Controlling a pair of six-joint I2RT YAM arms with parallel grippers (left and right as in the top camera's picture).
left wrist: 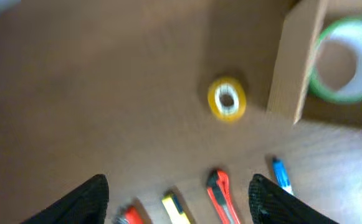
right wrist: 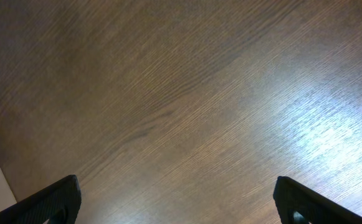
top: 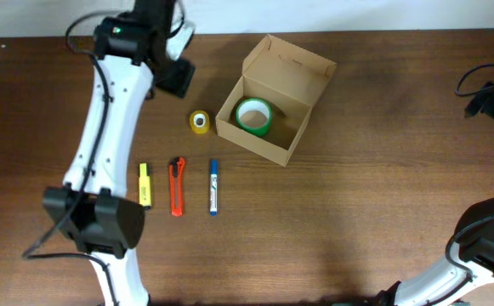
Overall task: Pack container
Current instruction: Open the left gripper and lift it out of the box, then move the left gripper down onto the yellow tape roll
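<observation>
The packing looks barely begun. The container [top: 272, 98], a brown cardboard box with its flap standing open, sits ahead of the left fingers [left wrist: 87, 199] and off toward their right-hand side. Inside it lies one green tape roll [top: 253, 116], and that is all that has gone in.

The left fingers are spread apart with nothing between them, hovering over the counter [top: 357, 212]. Straight ahead of them, short of the box wall and not touching it, is the yellow tape roll [top: 199, 121]. Closer in, almost under the fingertips, lie four slim things side by side: a red-ended one, a yellow highlighter [top: 144, 184], an orange cutter [top: 177, 185] and a blue marker [top: 213, 186].

The right fingers [right wrist: 56, 202] are also wide apart and empty, with only bare wood in front of them, well away from everything.

Counting up: one box, two tape rolls, one highlighter, one cutter, one marker, one red-ended thing. By my reckoning that is one item packed and five to go, and the flap probably needs folding down afterwards.
</observation>
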